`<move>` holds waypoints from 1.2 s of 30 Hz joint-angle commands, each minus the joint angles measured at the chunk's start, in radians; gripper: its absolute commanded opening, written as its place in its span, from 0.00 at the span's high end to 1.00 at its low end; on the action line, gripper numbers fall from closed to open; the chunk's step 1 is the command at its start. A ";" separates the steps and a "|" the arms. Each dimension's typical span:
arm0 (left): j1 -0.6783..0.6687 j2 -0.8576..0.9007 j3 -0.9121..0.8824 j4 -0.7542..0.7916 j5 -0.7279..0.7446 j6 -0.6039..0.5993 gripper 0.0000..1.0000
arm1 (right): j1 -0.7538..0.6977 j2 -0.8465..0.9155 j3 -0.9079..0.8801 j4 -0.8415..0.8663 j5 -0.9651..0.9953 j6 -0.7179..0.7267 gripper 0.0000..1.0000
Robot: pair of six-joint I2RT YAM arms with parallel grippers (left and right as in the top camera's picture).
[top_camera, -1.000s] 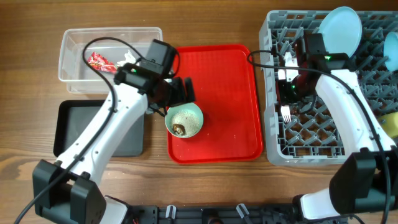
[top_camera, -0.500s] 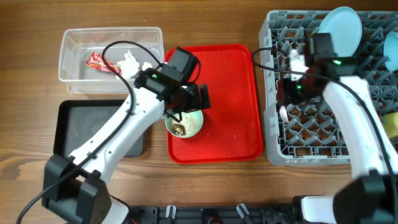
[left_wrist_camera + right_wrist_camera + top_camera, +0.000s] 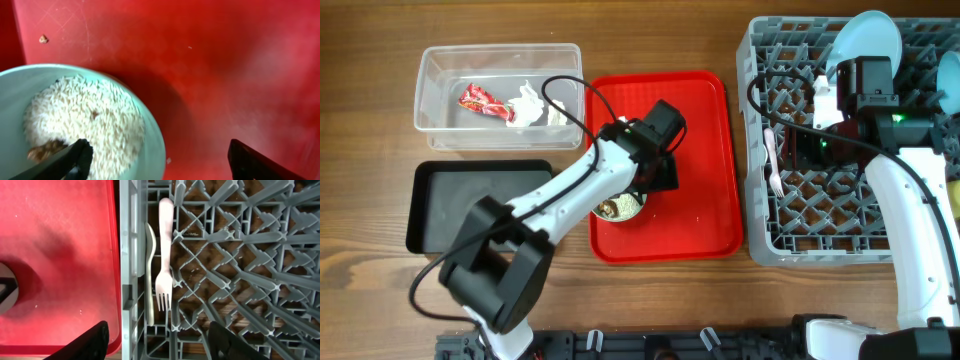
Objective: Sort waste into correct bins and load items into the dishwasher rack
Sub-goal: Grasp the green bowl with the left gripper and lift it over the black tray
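Observation:
The pale green bowl (image 3: 620,207) with white rice (image 3: 85,117) and a small brown lump (image 3: 44,149) sits on the red tray, partly under my left arm. My left gripper (image 3: 656,176) is open and empty. In the left wrist view (image 3: 160,161) one finger is over the rice and the other over the tray, so the jaws straddle the bowl's rim (image 3: 156,145). My right gripper (image 3: 800,150) is open and empty above the grey rack's (image 3: 840,225) left edge. The white fork (image 3: 165,275) and spoon (image 3: 149,275) lie in the rack. The red wrapper (image 3: 480,100) and white tissue (image 3: 530,104) lie in the clear tub (image 3: 440,62).
The black tray (image 3: 470,205) lies below the tub, at the left. The red serving tray (image 3: 700,120) is in the middle. A light blue plate (image 3: 865,45) stands in the rack's far side. A light blue bowl (image 3: 950,75) and a yellow cup (image 3: 952,200) show at the right edge.
My left gripper has swung right from beside the tub to over the red tray at the bowl's right rim. My right gripper has risen, away from the fork.

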 commanded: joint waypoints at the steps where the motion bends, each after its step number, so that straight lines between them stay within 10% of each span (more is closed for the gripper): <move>1: -0.001 0.053 0.006 0.013 -0.035 -0.021 0.22 | -0.004 -0.003 0.017 -0.004 0.020 0.016 0.36; 22: -0.015 0.098 0.006 0.062 -0.035 -0.021 0.96 | -0.004 -0.003 0.017 -0.029 0.020 0.024 0.41; 36: 0.034 -0.093 0.006 -0.033 -0.035 -0.020 0.96 | -0.005 -0.003 0.017 -0.028 0.020 0.023 0.41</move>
